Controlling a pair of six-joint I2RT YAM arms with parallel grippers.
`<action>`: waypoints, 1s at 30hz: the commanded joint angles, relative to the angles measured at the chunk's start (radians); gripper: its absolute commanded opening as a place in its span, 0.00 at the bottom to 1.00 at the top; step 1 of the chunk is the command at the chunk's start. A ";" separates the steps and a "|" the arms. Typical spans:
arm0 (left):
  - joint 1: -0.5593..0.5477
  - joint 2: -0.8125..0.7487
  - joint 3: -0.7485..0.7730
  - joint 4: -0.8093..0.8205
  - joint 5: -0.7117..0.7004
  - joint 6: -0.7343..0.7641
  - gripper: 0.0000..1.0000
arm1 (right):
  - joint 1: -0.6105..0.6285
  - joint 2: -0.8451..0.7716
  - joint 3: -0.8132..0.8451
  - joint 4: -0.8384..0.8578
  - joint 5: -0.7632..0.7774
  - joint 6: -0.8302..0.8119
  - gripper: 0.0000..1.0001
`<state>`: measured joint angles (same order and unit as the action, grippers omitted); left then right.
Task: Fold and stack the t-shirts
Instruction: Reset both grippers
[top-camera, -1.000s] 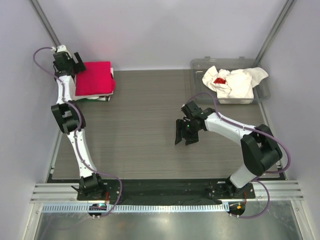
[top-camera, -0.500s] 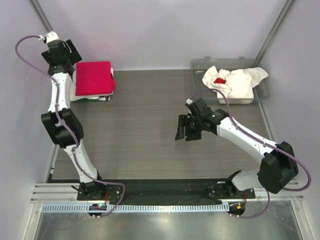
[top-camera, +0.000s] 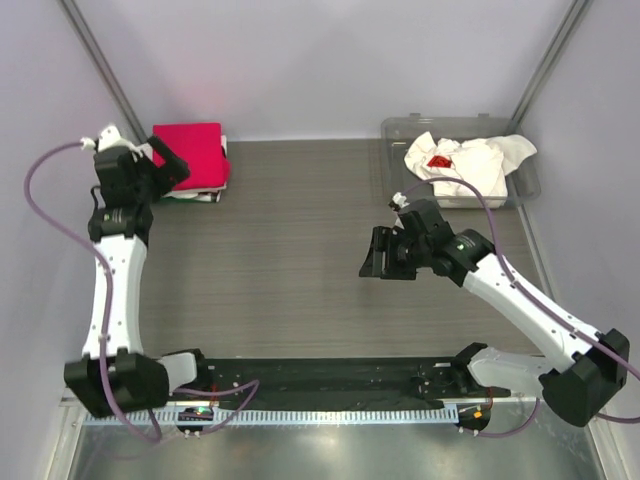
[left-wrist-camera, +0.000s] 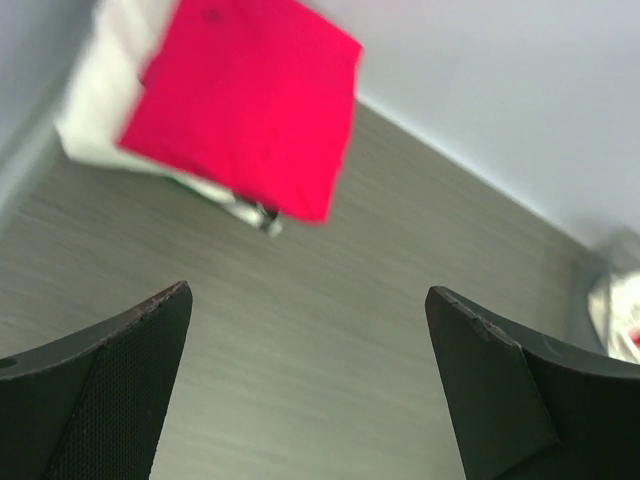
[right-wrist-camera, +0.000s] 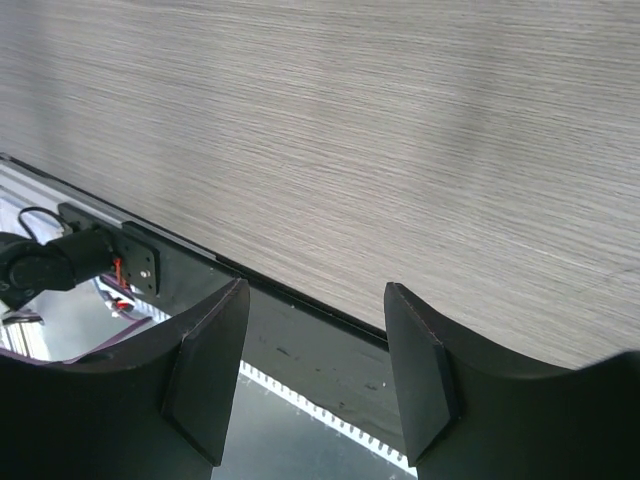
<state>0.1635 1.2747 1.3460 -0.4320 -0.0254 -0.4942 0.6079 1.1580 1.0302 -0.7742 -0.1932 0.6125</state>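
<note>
A folded crimson red t-shirt (top-camera: 190, 152) lies on top of a folded white one at the table's far left corner; it also shows in the left wrist view (left-wrist-camera: 245, 100). Crumpled white t-shirts (top-camera: 470, 165), one with a small red mark (top-camera: 438, 161), lie in the clear tub (top-camera: 527, 180) at the far right. My left gripper (top-camera: 170, 170) is open and empty, raised just in front of the stack. My right gripper (top-camera: 380, 252) is open and empty, above the middle of the table.
The grey wood-grain table (top-camera: 290, 250) lies between the stack and the tub. A black rail (top-camera: 330, 375) runs along the near edge, also in the right wrist view (right-wrist-camera: 300, 340). Pale walls close the back and sides.
My left arm has swung back from the far left corner toward the near side, its gripper off the red stack. My right arm has stretched out and its gripper has shifted slightly right.
</note>
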 joint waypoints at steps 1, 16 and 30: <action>-0.008 -0.172 -0.169 -0.083 0.232 -0.066 1.00 | 0.006 -0.075 -0.025 -0.007 0.015 0.032 0.63; -0.019 -0.658 -0.596 -0.289 0.377 -0.047 1.00 | 0.004 -0.330 -0.217 -0.014 0.037 0.225 0.63; -0.074 -0.620 -0.619 -0.251 0.369 -0.055 0.99 | 0.006 -0.475 -0.297 0.013 0.069 0.328 0.63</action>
<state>0.1081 0.6571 0.7303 -0.7136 0.3325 -0.5438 0.6079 0.7097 0.7288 -0.7998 -0.1326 0.9215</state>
